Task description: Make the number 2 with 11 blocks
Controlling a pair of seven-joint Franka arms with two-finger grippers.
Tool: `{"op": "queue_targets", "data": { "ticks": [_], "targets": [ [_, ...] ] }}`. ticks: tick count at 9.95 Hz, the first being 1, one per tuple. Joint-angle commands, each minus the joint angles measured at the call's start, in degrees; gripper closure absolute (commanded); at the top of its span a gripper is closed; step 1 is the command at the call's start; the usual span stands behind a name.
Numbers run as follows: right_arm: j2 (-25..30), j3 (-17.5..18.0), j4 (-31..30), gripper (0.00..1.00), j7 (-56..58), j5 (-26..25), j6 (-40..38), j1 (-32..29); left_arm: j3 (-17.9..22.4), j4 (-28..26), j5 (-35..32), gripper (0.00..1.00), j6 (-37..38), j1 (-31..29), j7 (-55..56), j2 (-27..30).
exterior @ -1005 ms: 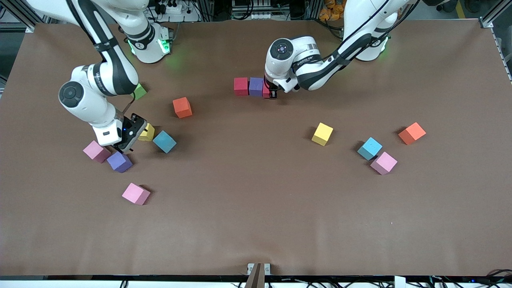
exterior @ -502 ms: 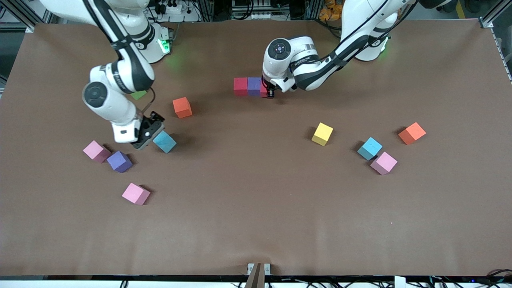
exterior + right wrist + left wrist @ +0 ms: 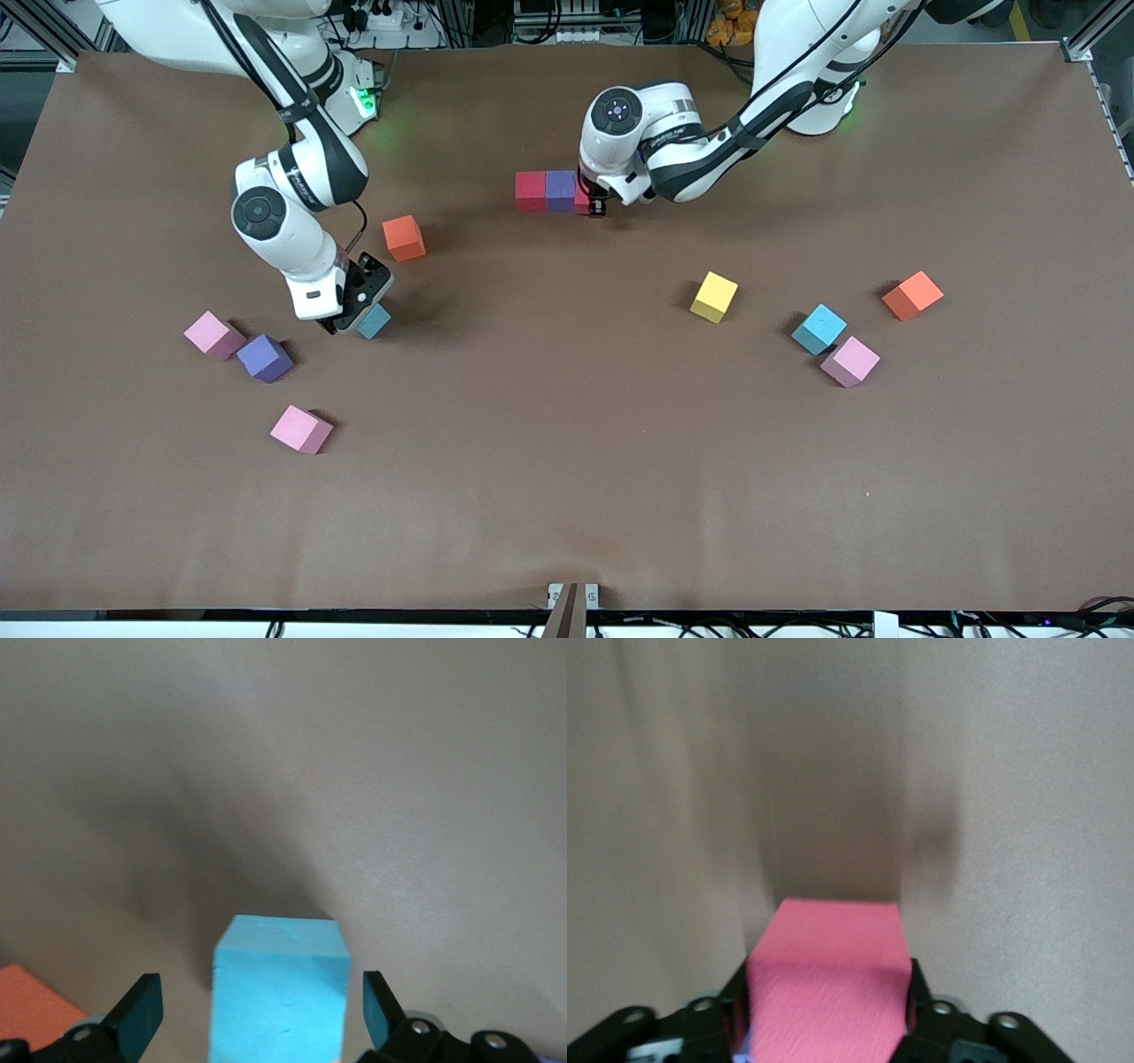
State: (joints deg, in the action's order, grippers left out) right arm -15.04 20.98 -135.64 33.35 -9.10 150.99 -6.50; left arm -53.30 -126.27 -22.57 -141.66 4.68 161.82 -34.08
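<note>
In the front view the counter (image 3: 567,496) shows twelve cubes: a row of red cube (image 3: 532,190), purple cube (image 3: 560,190) and pinkish-red cube (image 3: 582,200) touching, farther from the camera than the yellow cube (image 3: 714,296), plus three pink, two orange, two light blue and another purple scattered singly. In the left wrist view, the left end effector (image 3: 828,1032) straddles the one pinkish-red cube (image 3: 828,992); whether it is clenched or released cannot be told. In the right wrist view, the right end effector (image 3: 263,1010) is released, its two fingers (image 3: 142,1010) apart from one light blue cube (image 3: 276,992) between them.
</note>
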Motion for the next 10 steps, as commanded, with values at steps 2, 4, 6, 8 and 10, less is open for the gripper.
{"op": "queue_targets", "data": {
  "ticks": [2, 4, 6, 8, 10],
  "targets": [
    [-2.45, -1.2, 0.2, 0.0, -0.56, -1.97, 2.03, -0.01, 0.04, 0.68, -2.22, 0.0, 0.6, 1.56, 17.56, 0.15],
    [-5.34, -1.29, -0.41, 0.0, -1.09, -1.62, 5.43, -0.53, -0.05, 1.29, -2.48, 0.0, 2.52, 1.56, 17.3, 0.5],
    [-5.44, -1.46, -0.68, 0.0, -1.09, -1.62, 5.81, -0.53, -1.18, 2.26, -2.57, 0.0, 5.42, 1.38, 16.86, 1.21],
    [-5.35, -1.73, -0.94, 0.17, -1.09, -1.62, 5.72, -0.53, -3.73, 2.43, -2.57, 0.0, 7.88, 0.25, 15.9, 2.09],
    [-4.3, -1.73, -0.86, 0.44, -1.09, -1.62, 4.68, -0.53, -7.58, 4.18, -2.48, 0.0, 12.53, -3.16, 14.58, 3.41]
  ]
}}
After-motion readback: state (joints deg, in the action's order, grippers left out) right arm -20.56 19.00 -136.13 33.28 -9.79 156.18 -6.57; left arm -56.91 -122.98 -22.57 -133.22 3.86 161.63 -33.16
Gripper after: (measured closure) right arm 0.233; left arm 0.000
